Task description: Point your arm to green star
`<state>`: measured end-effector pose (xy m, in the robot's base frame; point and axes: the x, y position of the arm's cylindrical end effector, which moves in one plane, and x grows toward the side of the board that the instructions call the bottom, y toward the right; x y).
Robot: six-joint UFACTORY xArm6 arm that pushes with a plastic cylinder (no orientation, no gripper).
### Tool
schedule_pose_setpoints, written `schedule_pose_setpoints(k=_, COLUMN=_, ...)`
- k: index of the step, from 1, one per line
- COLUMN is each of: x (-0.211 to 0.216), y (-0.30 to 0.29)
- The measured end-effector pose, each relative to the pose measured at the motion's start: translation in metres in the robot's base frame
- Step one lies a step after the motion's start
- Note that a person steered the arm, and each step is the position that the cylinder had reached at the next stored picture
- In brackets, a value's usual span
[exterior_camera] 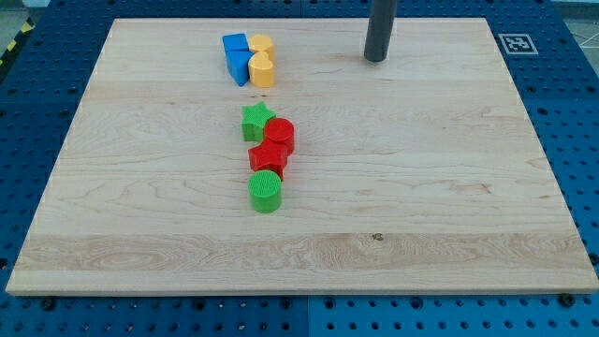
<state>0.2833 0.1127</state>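
The green star [255, 121] lies near the middle of the wooden board [140, 206], at the top of a short column of blocks. A red cylinder [280, 136] touches its lower right side. Below that sit a red star-like block [268, 157] and a green cylinder [266, 191]. My tip [376, 59] stands near the view's top, right of centre. It is well above and to the right of the green star, apart from every block.
A cluster stands at the view's top left of centre: a blue cube [235, 45], a blue wedge-like block [240, 67], and two yellow blocks [262, 45] [263, 70]. A fiducial marker [516, 42] sits off the board's top right corner.
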Motion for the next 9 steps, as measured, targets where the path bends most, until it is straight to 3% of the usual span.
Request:
schedule_pose_setpoints(k=4, x=0.023, y=0.018)
schedule_pose_setpoints(k=9, x=0.072, y=-0.085)
